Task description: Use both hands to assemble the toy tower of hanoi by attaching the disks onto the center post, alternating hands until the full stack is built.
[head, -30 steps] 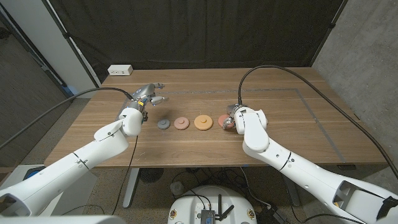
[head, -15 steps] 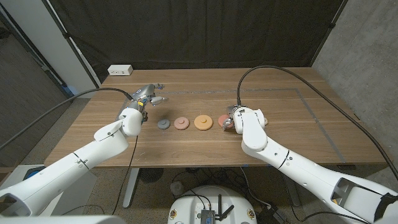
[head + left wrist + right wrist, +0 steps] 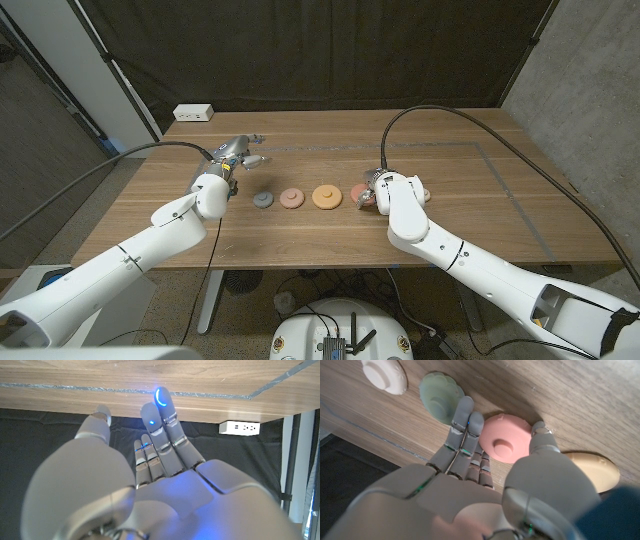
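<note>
**Operator:** Status of the work surface and both hands?

**Technician:** The wooden table (image 3: 480, 200) carries the disks in one row across its middle. No center post can be made out. The left hand (image 3: 238, 152) hangs over the far left part of the table, fingers straight and spread, holding nothing. The right hand (image 3: 385, 190) is low over the right end of the row. It is spread, with its fingers (image 3: 465, 425) along one side of the pink disk (image 3: 506, 440) and its thumb on the other. Contact cannot be confirmed, and the disk lies flat on the wood.

**Operator:** Disk positions?

**Technician:** The orange disk (image 3: 325, 196) is the broadest one showing and lies just left of the pink one. Then come the dusty-rose disk (image 3: 291, 198) and the grey disk (image 3: 262, 200), smallest and nearest the left hand. A green disk (image 3: 439, 395) and a white disk (image 3: 382, 374) lie beyond the right hand's fingers.

**Operator:** Handling characteristics?

**Technician:** Judged as light, rigid and smooth moulded parts, not fragile. Each is shallow with a raised central knob. Recommended hold is thumb against fingers across the rim. The knob is the alternative, though it is small. Expect a disk to skid on the wood if pushed from one side only, so close both sides together.
</note>
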Controlling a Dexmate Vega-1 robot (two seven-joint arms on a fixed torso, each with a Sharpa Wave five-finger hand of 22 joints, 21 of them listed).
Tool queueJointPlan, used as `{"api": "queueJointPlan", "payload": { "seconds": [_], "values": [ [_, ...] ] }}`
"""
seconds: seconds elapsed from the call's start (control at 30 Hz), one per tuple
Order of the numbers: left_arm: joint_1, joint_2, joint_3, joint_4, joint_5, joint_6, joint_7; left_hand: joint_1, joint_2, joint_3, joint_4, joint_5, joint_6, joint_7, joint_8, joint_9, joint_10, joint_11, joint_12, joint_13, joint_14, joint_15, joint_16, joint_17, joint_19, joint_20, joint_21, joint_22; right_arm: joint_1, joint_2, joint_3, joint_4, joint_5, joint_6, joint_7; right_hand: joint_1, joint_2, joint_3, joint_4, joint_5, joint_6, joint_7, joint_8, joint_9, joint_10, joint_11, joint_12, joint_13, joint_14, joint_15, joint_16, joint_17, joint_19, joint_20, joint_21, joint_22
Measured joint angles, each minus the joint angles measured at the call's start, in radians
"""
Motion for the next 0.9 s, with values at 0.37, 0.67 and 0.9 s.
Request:
{"api": "queueJointPlan", "payload": {
  "seconds": [0.37,0.67,0.9],
  "values": [
    [0.006,0.000,-0.004,0.000,-0.004,-0.002,0.006,-0.005,0.005,0.000,0.000,0.000,0.003,-0.004,0.000,0.000,0.005,-0.005,0.000,-0.001,0.000,0.000,0.000,0.000,0.000,0.000,0.009,-0.009,-0.013,-0.019,0.006,-0.013,0.038,0.010,-0.057,0.007,0.007,0.036,-0.013,0.043,0.099,-0.025,0.039,-0.008,0.079,-0.017,0.024,0.017,0.089,-0.025,0.060,0.084,0.036,-0.007,0.039,0.024],
    [0.010,0.000,-0.006,-0.004,-0.004,-0.002,0.010,-0.005,0.005,0.000,0.000,0.000,0.007,0.000,0.000,0.000,0.008,-0.002,0.000,0.000,0.000,0.000,0.000,0.000,0.000,0.000,0.009,-0.014,-0.024,-0.036,0.011,-0.030,0.079,0.014,-0.117,0.007,0.007,0.065,-0.037,0.111,0.127,0.003,0.058,-0.010,0.101,0.005,0.034,0.026,0.151,-0.045,0.100,0.193,0.088,-0.023,0.075,0.053],
    [0.015,0.002,-0.009,-0.013,-0.004,0.004,0.012,-0.005,0.005,0.000,0.000,0.000,0.010,-0.003,0.000,0.000,0.008,-0.002,0.000,0.000,0.000,0.000,0.007,0.000,0.000,0.000,0.017,-0.019,-0.030,-0.047,0.012,-0.042,0.110,0.010,-0.167,0.007,0.007,0.082,-0.053,0.134,0.138,0.014,0.068,-0.012,0.113,0.017,0.041,0.026,0.182,-0.059,0.115,0.242,0.104,-0.029,0.085,0.060]
  ]
}}
